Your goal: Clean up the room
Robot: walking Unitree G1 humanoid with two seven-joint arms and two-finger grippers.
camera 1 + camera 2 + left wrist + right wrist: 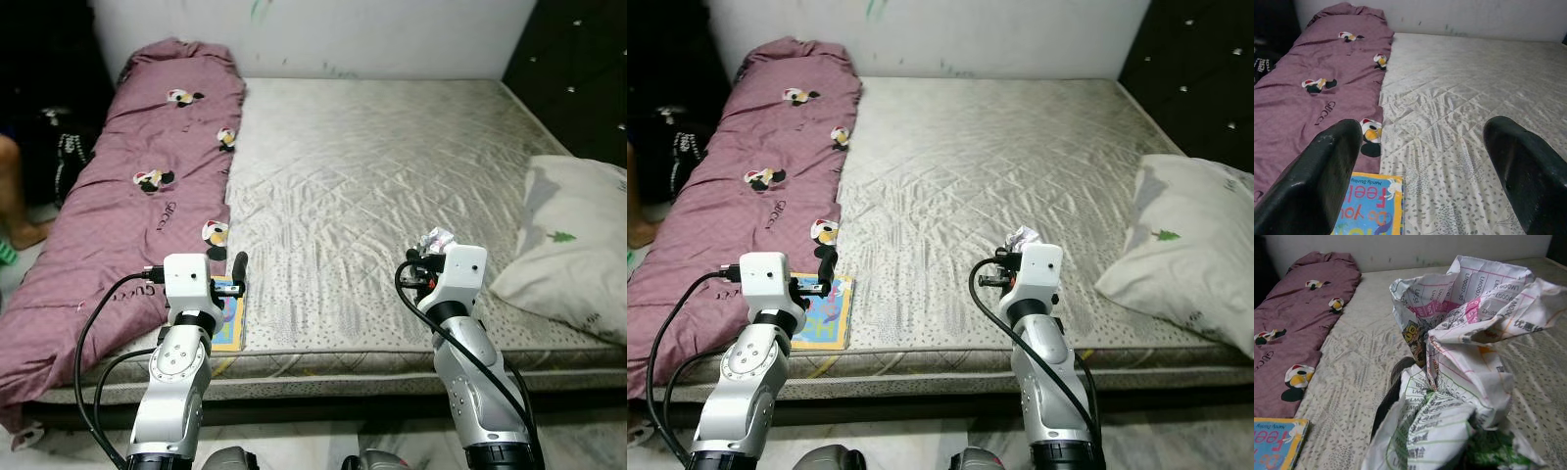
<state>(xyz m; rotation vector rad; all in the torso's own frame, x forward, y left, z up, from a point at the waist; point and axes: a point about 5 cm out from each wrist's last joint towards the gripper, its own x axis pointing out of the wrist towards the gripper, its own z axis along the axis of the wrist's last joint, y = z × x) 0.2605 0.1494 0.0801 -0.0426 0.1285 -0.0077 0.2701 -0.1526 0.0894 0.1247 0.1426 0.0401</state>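
The right tool [423,257] is closed on a crumpled printed paper wad [1464,347], held well above the near part of the mattress [392,166], lower centre-right of the head views. The left tool [1425,166] stands with its fingers spread wide and nothing between them, at the lower left.

The children's board book [821,311] lies flat at the mattress's near edge, directly beneath and just ahead of the left tool, its long axis running away from the robot. The left arm is clearly the nearer one; the right arm is well apart from the book and already occupied. A grasp would likely mean dropping the left tool onto the book's edge.

Counted: one book, one paper wad, one pillow [573,245] at the right, one maroon cartoon-print quilt [147,176] along the left.

A person's leg [18,196] shows at the left edge.
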